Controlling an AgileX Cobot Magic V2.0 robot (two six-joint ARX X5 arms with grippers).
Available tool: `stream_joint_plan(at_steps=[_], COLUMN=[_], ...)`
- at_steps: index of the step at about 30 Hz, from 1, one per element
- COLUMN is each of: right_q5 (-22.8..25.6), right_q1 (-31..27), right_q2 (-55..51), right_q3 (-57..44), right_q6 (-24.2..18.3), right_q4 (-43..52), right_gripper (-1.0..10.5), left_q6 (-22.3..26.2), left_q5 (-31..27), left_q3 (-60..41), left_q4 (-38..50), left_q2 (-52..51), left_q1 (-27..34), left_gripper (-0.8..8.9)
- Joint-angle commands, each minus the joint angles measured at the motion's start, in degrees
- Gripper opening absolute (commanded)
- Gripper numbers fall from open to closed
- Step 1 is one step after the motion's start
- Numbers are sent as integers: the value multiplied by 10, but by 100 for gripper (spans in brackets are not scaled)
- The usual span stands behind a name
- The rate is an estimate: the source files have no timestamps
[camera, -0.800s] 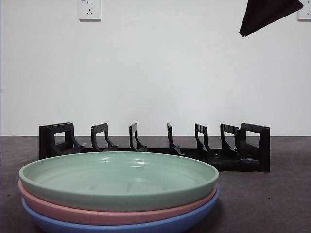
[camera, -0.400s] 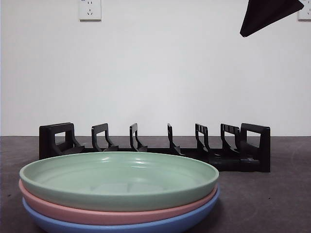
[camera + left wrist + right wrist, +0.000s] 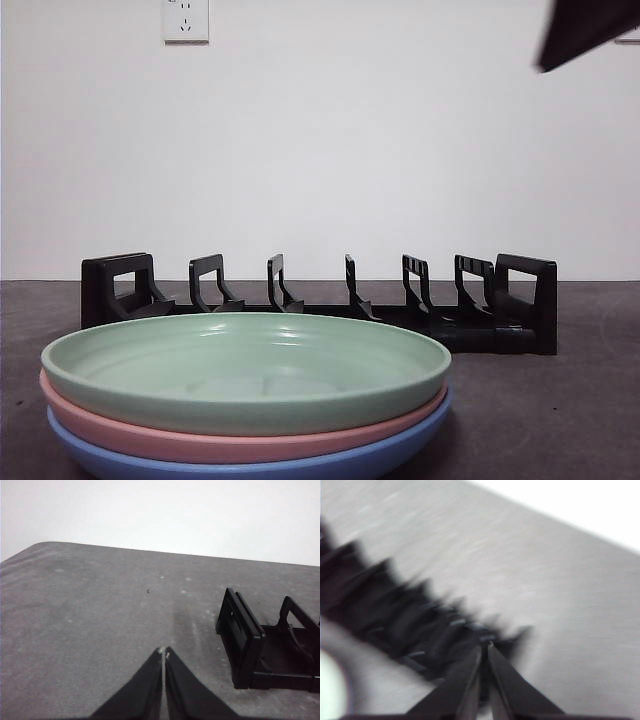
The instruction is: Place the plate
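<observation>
Three plates are stacked at the front of the table: a green plate (image 3: 245, 365) on top, a pink plate (image 3: 240, 438) under it, a blue plate (image 3: 250, 466) at the bottom. Behind the stack stands a black slotted rack (image 3: 320, 305) with nothing in its slots. My right gripper (image 3: 488, 646) is shut and holds nothing; its view is blurred, with the rack (image 3: 395, 610) below it and a pale plate edge (image 3: 330, 685) in the corner. It shows as a blurred black tip (image 3: 585, 25) high on the right. My left gripper (image 3: 164, 652) is shut, above bare table beside the rack's end (image 3: 247, 645).
The grey table (image 3: 560, 420) runs back to a white wall with a socket (image 3: 185, 18). In the left wrist view the table's rounded far corner (image 3: 42, 545) shows. Bare tabletop lies to the right of the plate stack and beyond the rack's end.
The black tip at the top right has slid further right and is now blurred. Plates and rack have not moved.
</observation>
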Motion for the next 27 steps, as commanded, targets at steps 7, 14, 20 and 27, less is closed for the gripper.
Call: stream_joint_plan(at_steps=[7,14,20,27], right_q5=[55,59,59,59], right_q1=[-146,-178,-178,-177], right_q2=[-343,-511,-545,-545], right_q3=[-349,-490,-506,-506], right_q6=[52,85,85,90], right_q4=[161,152,123,124], right_gripper=[21,21,21,21], left_q6=[0,0,0,0], left_q5=[1,1,1,1], left_q3=[-11,-11,-11,-11], left_q4=[7,7,7,7], left_q2=[-1,-1,-1,-1], left_q1=[0,0,0,0], left_gripper=[7,7,7,7])
